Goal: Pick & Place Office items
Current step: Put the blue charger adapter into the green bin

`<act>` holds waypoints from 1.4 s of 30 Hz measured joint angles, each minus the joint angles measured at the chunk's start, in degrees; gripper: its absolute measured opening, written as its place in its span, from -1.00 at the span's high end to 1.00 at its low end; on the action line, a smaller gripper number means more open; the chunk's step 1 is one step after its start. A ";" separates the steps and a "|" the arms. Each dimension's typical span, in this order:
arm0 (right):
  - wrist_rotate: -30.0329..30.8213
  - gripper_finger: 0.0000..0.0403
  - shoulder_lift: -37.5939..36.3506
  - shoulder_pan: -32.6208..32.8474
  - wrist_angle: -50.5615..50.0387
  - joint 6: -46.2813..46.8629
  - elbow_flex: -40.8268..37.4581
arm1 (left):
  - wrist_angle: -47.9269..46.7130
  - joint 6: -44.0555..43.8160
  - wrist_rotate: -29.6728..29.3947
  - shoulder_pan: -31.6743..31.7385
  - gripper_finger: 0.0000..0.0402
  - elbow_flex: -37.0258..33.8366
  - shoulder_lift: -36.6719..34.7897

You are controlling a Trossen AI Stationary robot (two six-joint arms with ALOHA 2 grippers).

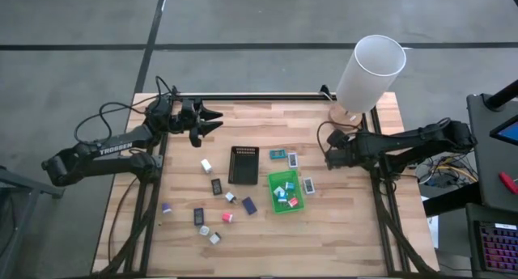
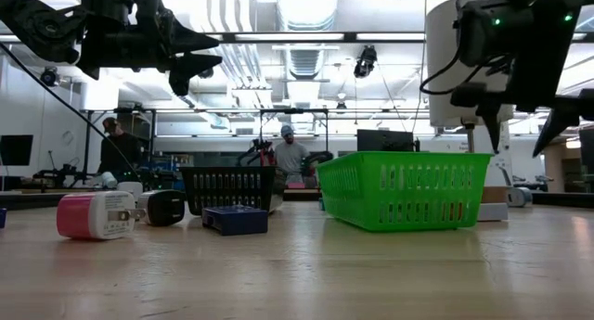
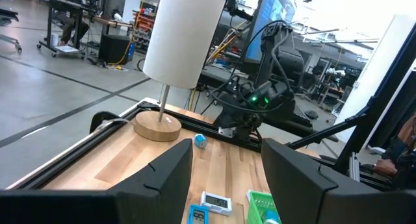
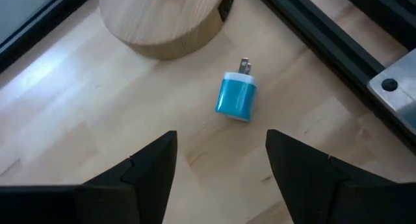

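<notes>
**Ana:** Pink-and-white charger block [image 2: 91, 215] sits closest to the low camera, a black one [image 2: 165, 207] just behind it, both loose on the table [image 1: 340, 230]. Up at the action, what's the right gripper [image 4: 221, 162] doing?

**Ben:** Its fingers are spread with nothing between them, and it hangs above a blue plug adapter [image 4: 236, 95] lying just ahead of the fingertips, prongs pointing away. Beyond that is the round wooden base of the lamp [image 1: 368, 70]. I'd call it lining up for a pick, not gripping yet.

**Ana:** And out from there?

**Ben:** Away from the lamp, toward the middle of the table, lies the green tray [image 1: 284, 190], already holding several small pieces, teal, white and one red. A white packet [image 1: 308, 185] lies just beside it, and two more packets [image 1: 283, 156] lie just behind the tray as seen from the low camera. Past the green tray stands the black ribbed tray [image 1: 242, 164]; it looks empty from above.

**Ana:** Left arm?

**Ben:** Left gripper [image 3: 224, 175] waits well off on the far side of the black tray, fingers apart, holding nothing.

**Ana:** So, progress?

**Ben:** Partway, I'd judge. A handful of items are in the green tray, but roughly a dozen lie scattered: white, pink, purple, dark blue [image 1: 249, 205] and black pieces beyond the black tray, plus this blue adapter by the lamp.
</notes>
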 joint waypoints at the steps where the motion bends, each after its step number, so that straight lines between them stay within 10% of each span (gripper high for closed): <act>1: 0.04 -0.15 0.00 -0.25 0.46 -0.02 -0.30 | 0.00 0.00 -0.01 0.00 0.05 -0.01 0.00; 42: -2.21 -0.12 -0.01 -16.37 20.59 -13.84 -13.04 | 0.00 0.00 0.01 0.00 0.05 0.00 0.00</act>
